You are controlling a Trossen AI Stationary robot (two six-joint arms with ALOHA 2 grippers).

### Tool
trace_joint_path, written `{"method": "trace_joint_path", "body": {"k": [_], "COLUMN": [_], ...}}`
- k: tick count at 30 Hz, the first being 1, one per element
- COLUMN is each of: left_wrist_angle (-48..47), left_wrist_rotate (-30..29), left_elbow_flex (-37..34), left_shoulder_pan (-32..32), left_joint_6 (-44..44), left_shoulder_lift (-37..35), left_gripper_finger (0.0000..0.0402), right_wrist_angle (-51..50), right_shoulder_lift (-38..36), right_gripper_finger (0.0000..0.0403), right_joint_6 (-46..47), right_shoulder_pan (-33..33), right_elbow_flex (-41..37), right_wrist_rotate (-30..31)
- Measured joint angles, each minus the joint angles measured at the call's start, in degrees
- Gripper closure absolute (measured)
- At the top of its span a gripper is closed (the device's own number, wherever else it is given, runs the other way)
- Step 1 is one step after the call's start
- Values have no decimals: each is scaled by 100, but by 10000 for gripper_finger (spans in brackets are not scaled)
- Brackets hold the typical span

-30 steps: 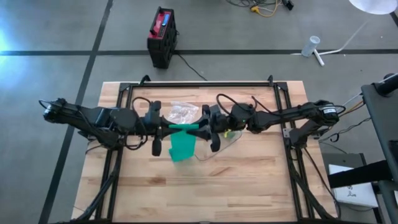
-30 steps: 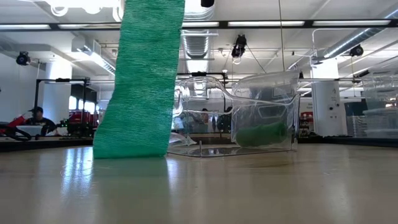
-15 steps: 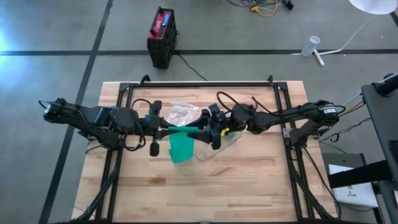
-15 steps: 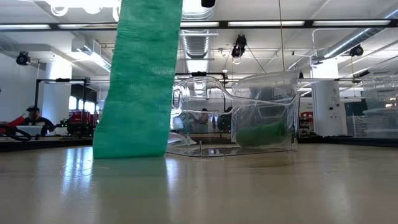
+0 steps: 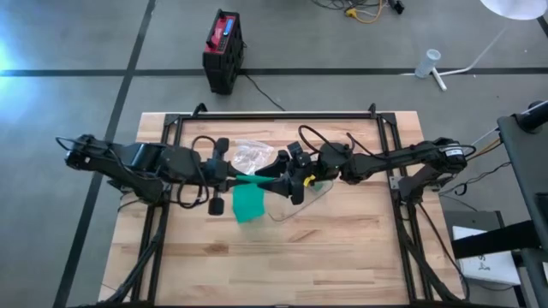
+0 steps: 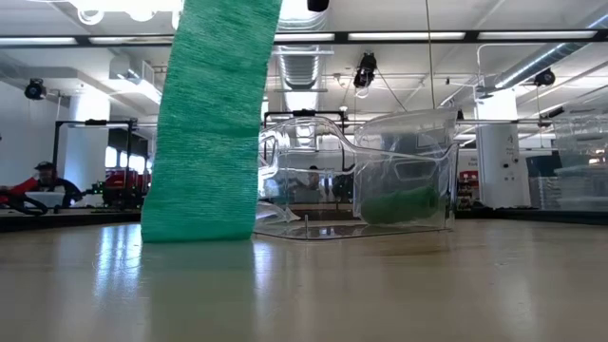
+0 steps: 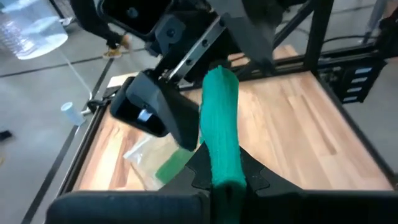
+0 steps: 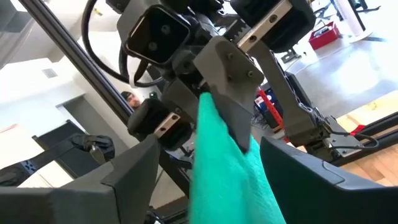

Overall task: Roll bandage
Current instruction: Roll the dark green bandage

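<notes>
Near the centre of the high view, slightly left: green bandage [image 5: 247, 198], its top edge pinched in the clamped left gripper [image 5: 233, 178], the strip hanging down to the wooden table [image 5: 342, 257]. In the low view, same strip at upper left, lower end resting on the tabletop. Just right of it, facing the left one: right gripper [image 5: 276, 180], fingers spread wide on either side of the bandage, not clamped. Right of centre in the low view: clear plastic bag [image 6: 380, 180] on the table, something green inside.
</notes>
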Motion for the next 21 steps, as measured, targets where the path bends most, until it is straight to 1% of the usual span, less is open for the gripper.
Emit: {"method": "trace_joint_path", "body": {"k": [6, 8, 12, 16, 21], "left_wrist_angle": [-328, -368, -335, -206, -54], "left_wrist_rotate": [-445, -466, -532, -821, -833], "left_elbow_flex": [250, 256, 184, 121, 88], "left_shoulder_pan": [6, 7, 1, 1, 1], "left_joint_6": [27, 179, 812, 1027, 1159], "left_shoulder_lift": [173, 177, 147, 139, 136], "left_gripper_finger": [392, 392, 392, 392, 392], "right_wrist_angle": [-3, -11, -12, -53, -86], "right_shoulder_lift": [0, 0, 0, -3, -11], "right_gripper_finger": [147, 154, 173, 195, 213], "right_joint_6": [0, 0, 190, 236, 242], "right_shoulder_pan": [-5, -9, -7, -11, -9], "right_elbow_flex": [0, 0, 0, 0, 0], "right_wrist_rotate": [2, 21, 36, 198, 253]}}
